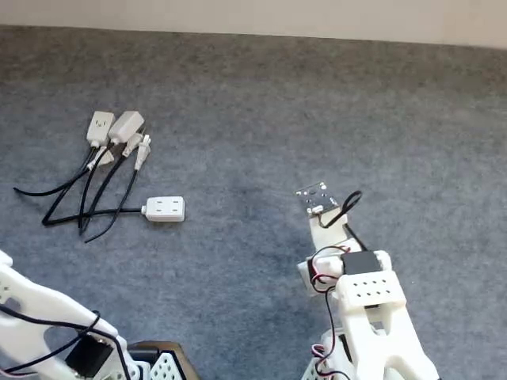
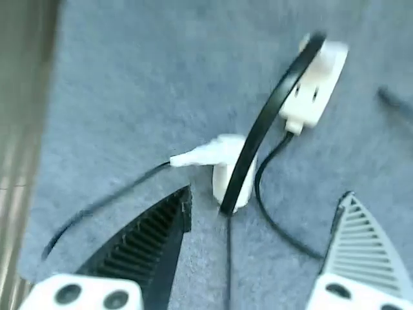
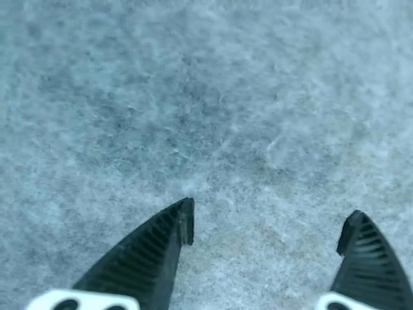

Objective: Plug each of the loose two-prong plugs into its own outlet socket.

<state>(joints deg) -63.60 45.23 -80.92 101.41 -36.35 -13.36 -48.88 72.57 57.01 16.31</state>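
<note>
1. Two white arms enter the high view from its near edge. The left arm [image 1: 43, 309] is at 7 o'clock and the right arm [image 1: 364, 293] at 5 o'clock.
2. The right gripper [image 3: 270, 210] hangs over bare carpet. Its two black fingers [image 3: 155, 248] are spread wide, with nothing between them.
3. The left gripper [image 2: 266, 194] has one black finger [image 2: 151, 239] and one pale one. They are also spread wide and grip nothing.
4. A black cord [image 2: 264, 123] arcs across the gap just ahead of the left gripper's tips. I cannot tell whether it touches either finger.
5. A white plug [image 2: 219, 158] lies on the carpet just past those tips. Beyond it is a white outlet socket [image 2: 316, 81], its slots facing up.
6. In the high view, a lone outlet block [image 1: 165, 208] sits at 9 o'clock from the centre, apart from the other pieces.
7. Farther off, at 10 o'clock, a second socket [image 1: 99, 127] and a third lie side by side, touching. A slim plug [image 1: 142, 150] is just beside them. Their black cords [image 1: 82, 222] fan out toward 8 o'clock.
8. Grey carpet [image 1: 317, 103] covers the whole surface. The middle and the right half, from 1 to 4 o'clock, are open room.
9. A pale strip [image 1: 253, 14] borders the far edge at 12 o'clock.
</note>
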